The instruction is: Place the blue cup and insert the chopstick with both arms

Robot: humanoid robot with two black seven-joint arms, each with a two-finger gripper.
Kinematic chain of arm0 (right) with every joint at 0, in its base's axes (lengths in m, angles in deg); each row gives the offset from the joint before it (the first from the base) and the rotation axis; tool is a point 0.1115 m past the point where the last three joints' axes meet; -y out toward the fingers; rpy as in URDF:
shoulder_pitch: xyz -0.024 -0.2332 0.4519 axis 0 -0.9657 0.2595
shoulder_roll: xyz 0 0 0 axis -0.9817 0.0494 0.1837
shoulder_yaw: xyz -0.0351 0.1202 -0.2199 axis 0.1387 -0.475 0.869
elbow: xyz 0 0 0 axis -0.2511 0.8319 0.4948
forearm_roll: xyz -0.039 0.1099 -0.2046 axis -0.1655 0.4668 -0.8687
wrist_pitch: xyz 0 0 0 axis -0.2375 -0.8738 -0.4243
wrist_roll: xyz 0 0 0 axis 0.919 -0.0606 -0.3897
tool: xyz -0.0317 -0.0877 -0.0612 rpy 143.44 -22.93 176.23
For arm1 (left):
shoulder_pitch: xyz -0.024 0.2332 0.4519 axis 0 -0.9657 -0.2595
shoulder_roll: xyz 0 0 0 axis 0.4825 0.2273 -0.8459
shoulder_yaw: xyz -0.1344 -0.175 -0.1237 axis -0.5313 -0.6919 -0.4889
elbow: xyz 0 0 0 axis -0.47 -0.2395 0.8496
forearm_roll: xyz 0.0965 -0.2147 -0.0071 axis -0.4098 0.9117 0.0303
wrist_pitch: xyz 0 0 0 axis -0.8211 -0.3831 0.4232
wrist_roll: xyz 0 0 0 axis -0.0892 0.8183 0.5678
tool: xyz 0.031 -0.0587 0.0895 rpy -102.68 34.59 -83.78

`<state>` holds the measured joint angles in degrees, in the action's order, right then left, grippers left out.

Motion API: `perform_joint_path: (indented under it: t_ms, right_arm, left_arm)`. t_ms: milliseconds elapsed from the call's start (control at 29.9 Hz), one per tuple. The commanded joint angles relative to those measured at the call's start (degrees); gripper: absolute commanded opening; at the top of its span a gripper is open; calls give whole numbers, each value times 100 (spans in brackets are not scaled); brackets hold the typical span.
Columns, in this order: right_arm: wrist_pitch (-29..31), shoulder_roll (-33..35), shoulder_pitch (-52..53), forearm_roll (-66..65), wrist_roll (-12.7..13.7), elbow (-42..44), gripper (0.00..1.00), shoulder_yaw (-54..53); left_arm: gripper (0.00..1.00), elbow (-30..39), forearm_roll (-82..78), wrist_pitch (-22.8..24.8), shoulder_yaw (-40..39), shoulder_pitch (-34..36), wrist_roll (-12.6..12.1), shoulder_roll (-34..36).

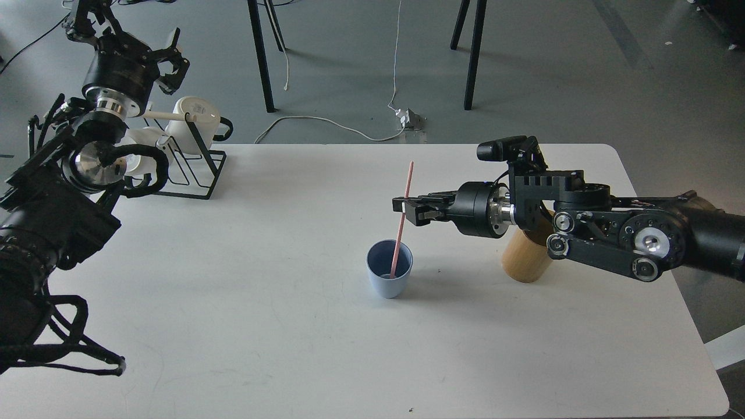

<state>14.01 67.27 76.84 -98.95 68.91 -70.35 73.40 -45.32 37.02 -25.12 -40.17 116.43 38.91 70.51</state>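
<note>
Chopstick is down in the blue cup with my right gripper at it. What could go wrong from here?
1. The chopstick leans, its tip inside the blue cup; let go, it may tip the light cup.
2. The right gripper, pulling away, could drag the stick out.
3. The right arm hangs over the tan holder and might knock it.

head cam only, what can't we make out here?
- Tan holder: top hidden behind the right arm.
- White mugs on the wire rack: partly covered by the left arm.
- Right gripper at the chopstick: fingers too dark to tell whether they clamp it.
- Chopstick tip: low in the blue cup; contact unclear.
</note>
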Motion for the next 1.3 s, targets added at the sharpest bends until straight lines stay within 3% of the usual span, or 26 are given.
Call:
perform_joint_path:
  t_ms: [0,334,434,702,902,969,1003,1270]
  right_arm:
    - [2,-63,-65,3,0,11,7,7]
    - [2,-168,-179,3,0,11,8,33]
    - [2,-168,-171,3,0,11,15,25]
    - [2,-116,-171,21,9,2,50,-19]
    - [2,7,-83,100,0,-24,63,-334]
    - [10,147,-65,118,0,11,83,-860]
    - [19,218,-83,135,9,20,98,-1220]
    - [-16,385,-390,995,70,537,99,-3199]
  left_arm:
    - [99,-1,0,0,6,-8,0,8]
    - [99,-1,0,0,6,1,0,17]
    - [99,-1,0,0,6,-8,0,17]
    - [99,8,-8,0,6,1,0,17]
    - [99,-1,-8,0,6,1,0,17]
    - [99,8,-8,0,6,1,0,17]
    - [99,-1,0,0,6,1,0,17]
    - [99,-1,0,0,-29,1,17,-1]
